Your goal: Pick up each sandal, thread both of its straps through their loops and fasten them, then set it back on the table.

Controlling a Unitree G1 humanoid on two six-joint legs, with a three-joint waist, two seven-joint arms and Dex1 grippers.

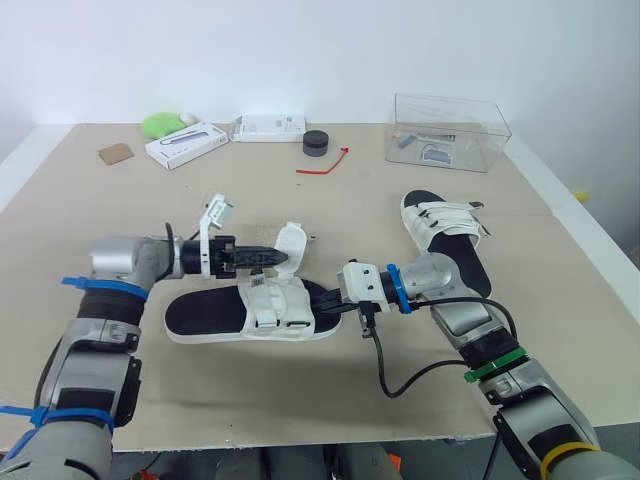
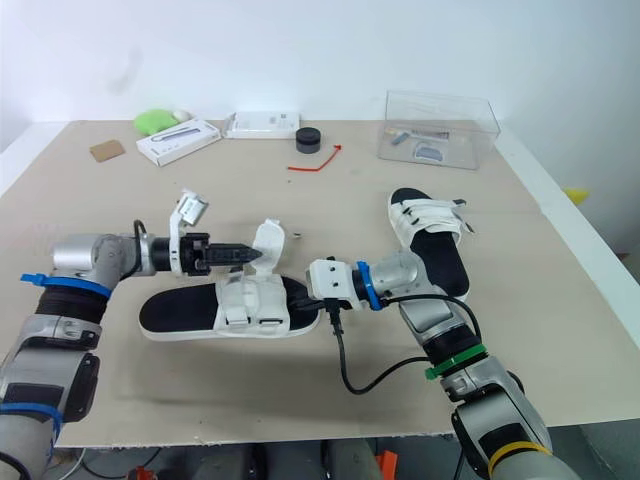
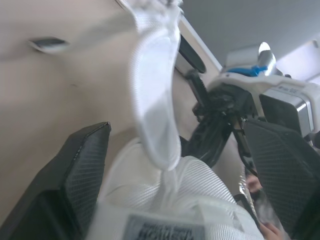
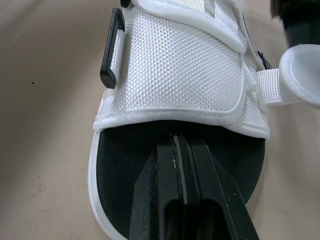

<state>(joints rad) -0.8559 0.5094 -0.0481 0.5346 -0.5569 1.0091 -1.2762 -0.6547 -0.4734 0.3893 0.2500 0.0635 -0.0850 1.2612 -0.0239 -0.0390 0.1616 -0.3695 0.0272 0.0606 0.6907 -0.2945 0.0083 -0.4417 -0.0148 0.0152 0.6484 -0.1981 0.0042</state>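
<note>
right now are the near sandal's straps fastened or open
At least one is open: a strap stands upright off the near sandal, not pressed down.

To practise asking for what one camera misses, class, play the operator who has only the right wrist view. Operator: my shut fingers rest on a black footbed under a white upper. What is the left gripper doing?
Observer: The left gripper is open, one finger each side of a white strap standing up from that sandal.
Operator: Where is the second sandal?
Observer: The other sandal lies flat on the table beside the right forearm, its straps across the upper.
</note>
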